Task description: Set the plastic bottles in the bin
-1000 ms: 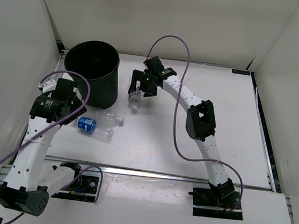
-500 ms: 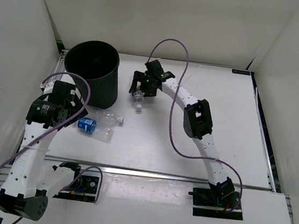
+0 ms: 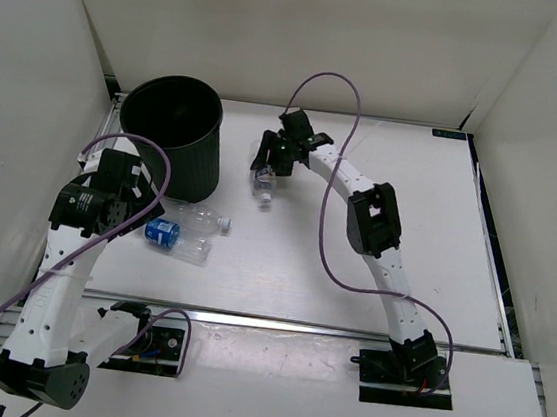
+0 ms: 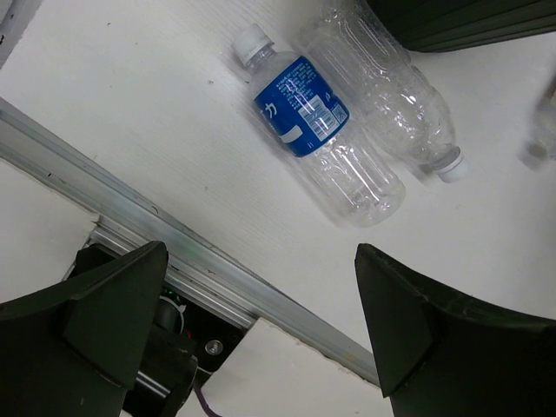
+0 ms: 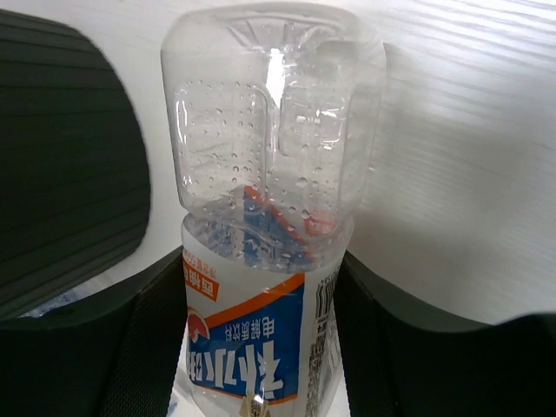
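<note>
The black ribbed bin [image 3: 190,170] stands at the back left, and its wall [image 5: 61,156] also fills the left of the right wrist view. To the right of the bin, my right gripper [image 3: 272,158] is shut on a clear plastic bottle with a white-blue label [image 5: 261,261]. Both fingers [image 5: 148,339] press on the bottle's sides, and its cap [image 3: 263,200] points toward me. Two more plastic bottles lie in front of the bin, one with a blue label [image 4: 304,109] and one plain clear [image 4: 391,95]. My left gripper [image 4: 261,304] hangs open above the table's near edge, just short of them.
An aluminium rail [image 3: 295,326] runs along the table's near edge, with the arm bases on its near side. White walls close in the left, back and right. Purple cables loop over both arms.
My right gripper has closed on the white-blue label bottle and shifted slightly right with it. The left arm has barely moved and its gripper stays open.
</note>
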